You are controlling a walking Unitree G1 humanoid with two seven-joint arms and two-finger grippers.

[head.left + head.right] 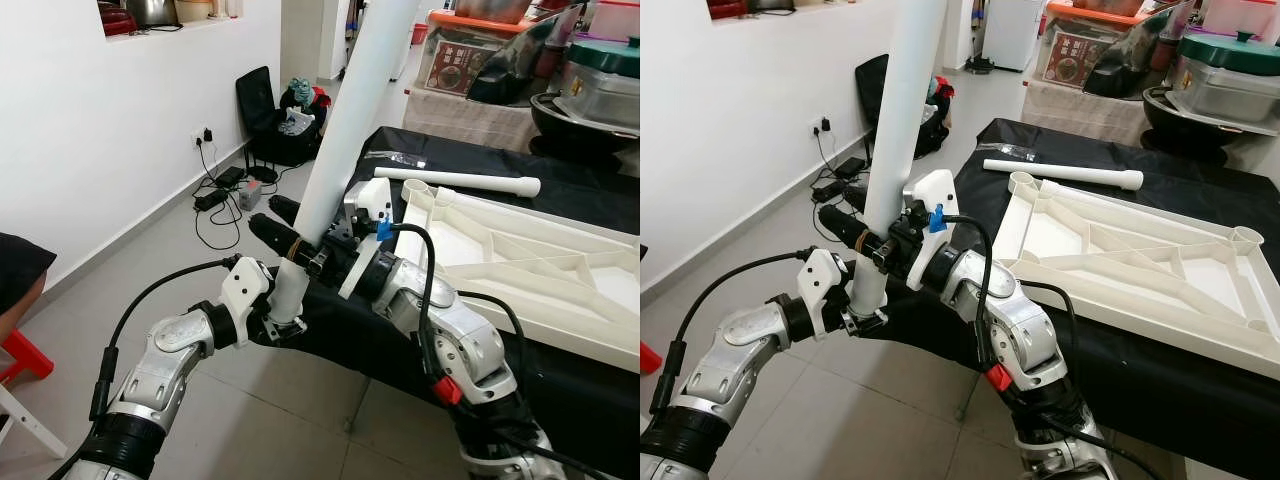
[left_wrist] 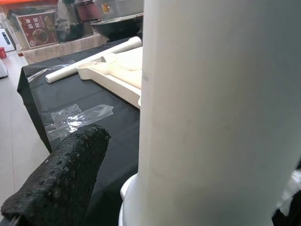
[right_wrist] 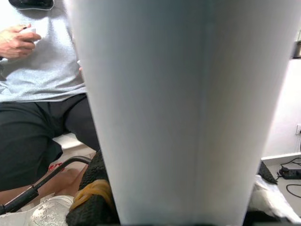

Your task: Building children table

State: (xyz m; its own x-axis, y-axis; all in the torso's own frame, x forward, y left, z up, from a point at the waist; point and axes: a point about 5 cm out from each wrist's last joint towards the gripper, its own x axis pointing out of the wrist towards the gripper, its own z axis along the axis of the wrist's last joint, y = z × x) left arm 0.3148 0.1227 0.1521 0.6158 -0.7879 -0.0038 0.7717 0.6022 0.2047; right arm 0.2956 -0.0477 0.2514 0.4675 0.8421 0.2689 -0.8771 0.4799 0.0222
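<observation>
Holding the white table leg [image 1: 350, 120] near its lower end, my right gripper is clamped on it and my left gripper [image 1: 283, 312] is open around it, left below right. It stands tilted, off the near edge of the black-covered table [image 1: 560, 190], where the upturned white tabletop [image 1: 520, 265] and a second leg [image 1: 455, 180] lie. I judge the leg a light, stiff, smooth plastic tube, top-heavy in leverage and liable to slip; gripping close to the narrower base collar seems soundest.
</observation>
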